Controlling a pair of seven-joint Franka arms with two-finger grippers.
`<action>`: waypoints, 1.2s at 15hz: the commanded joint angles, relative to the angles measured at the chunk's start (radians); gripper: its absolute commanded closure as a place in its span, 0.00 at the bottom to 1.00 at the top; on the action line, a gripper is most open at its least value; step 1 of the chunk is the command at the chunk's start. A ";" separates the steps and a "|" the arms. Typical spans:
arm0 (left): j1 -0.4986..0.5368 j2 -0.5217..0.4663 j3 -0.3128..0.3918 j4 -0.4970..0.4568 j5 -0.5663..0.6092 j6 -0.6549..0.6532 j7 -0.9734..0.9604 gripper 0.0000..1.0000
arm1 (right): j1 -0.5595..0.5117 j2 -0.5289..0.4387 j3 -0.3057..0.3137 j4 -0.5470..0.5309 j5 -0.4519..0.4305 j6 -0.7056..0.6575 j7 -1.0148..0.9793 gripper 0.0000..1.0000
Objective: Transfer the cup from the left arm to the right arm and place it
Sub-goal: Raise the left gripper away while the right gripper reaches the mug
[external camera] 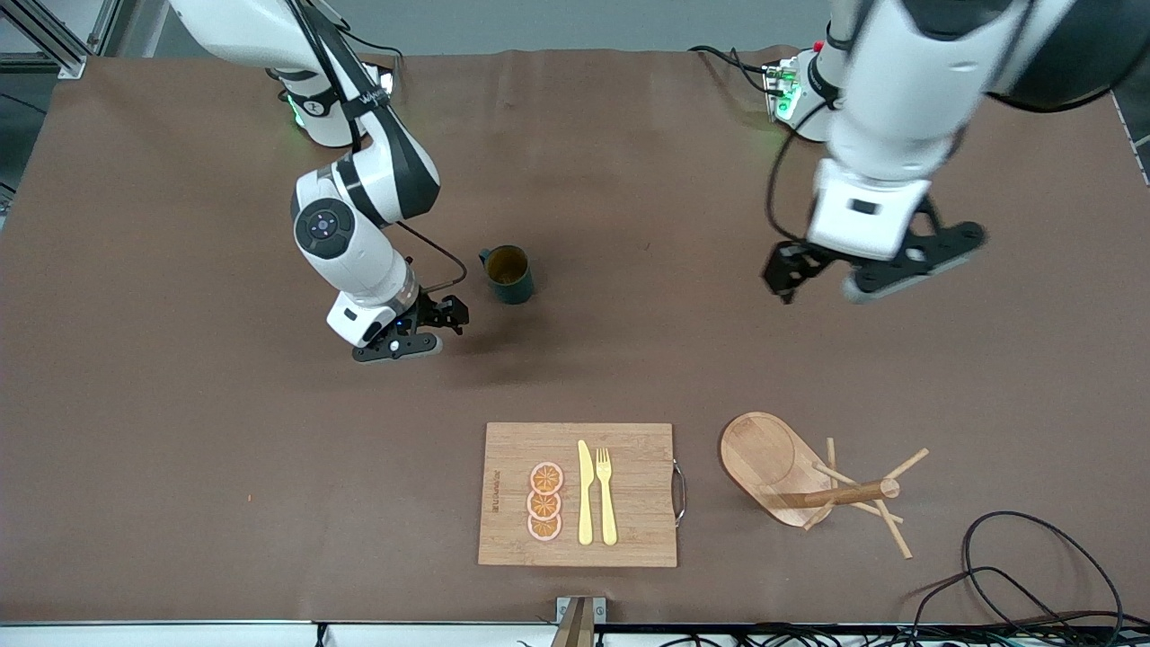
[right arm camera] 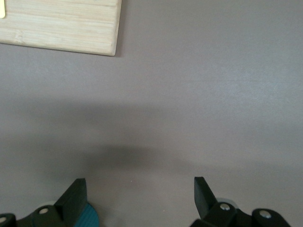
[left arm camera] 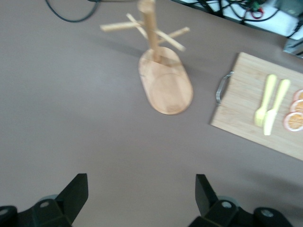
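The dark teal cup (external camera: pixel 508 274) stands upright on the brown table, handle toward the right arm's end, tan inside showing. My right gripper (external camera: pixel 437 329) is open and empty, low beside the cup, apart from it. In the right wrist view a teal edge of the cup (right arm camera: pixel 89 217) shows by one finger of the right gripper (right arm camera: pixel 139 198). My left gripper (external camera: pixel 840 274) is open and empty, up over bare table toward the left arm's end. The left gripper (left arm camera: pixel 141 198) shows nothing between its fingers in the left wrist view.
A bamboo cutting board (external camera: pixel 629 530) with orange slices (external camera: pixel 544 502), a yellow knife and a fork lies near the front edge. A wooden mug tree (external camera: pixel 813 481) stands beside it; both the tree (left arm camera: pixel 163 80) and the board (left arm camera: pixel 246 99) show in the left wrist view. Cables (external camera: pixel 1015 575) lie at the front corner.
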State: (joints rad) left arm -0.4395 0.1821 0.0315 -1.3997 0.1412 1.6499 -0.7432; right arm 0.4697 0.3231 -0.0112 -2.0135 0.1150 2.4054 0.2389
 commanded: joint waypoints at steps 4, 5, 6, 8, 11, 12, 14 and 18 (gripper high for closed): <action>0.149 -0.081 -0.010 -0.025 -0.044 -0.065 0.335 0.00 | 0.061 -0.029 -0.009 -0.062 0.011 0.003 0.008 0.00; 0.197 -0.085 -0.016 -0.025 -0.075 -0.091 0.391 0.00 | 0.069 -0.032 -0.007 -0.077 0.011 0.004 0.008 0.00; 0.241 -0.088 -0.018 -0.025 -0.109 -0.117 0.462 0.00 | 0.082 -0.036 -0.007 -0.097 0.011 0.007 0.008 0.00; 0.318 -0.114 -0.018 -0.027 -0.138 -0.163 0.627 0.00 | 0.101 -0.045 -0.009 -0.131 0.011 0.009 0.008 0.00; 0.419 -0.134 -0.068 -0.030 -0.141 -0.229 0.766 0.00 | 0.115 -0.091 -0.007 -0.172 0.011 0.006 0.010 0.00; 0.456 -0.145 -0.100 -0.036 -0.141 -0.231 0.768 0.00 | 0.115 -0.108 -0.006 -0.180 0.011 0.003 0.014 0.00; 0.504 -0.164 -0.146 -0.054 -0.141 -0.229 0.768 0.00 | 0.115 -0.133 -0.006 -0.183 0.012 -0.009 0.022 0.00; 0.544 -0.191 -0.182 -0.074 -0.131 -0.214 0.766 0.00 | 0.165 -0.141 -0.007 -0.209 0.012 0.007 0.066 0.00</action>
State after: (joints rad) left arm 0.0873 0.0308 -0.1388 -1.4331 0.0103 1.4215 0.0162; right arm 0.5835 0.2156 -0.0111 -2.1600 0.1151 2.3814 0.2560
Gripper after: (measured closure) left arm 0.000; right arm 0.000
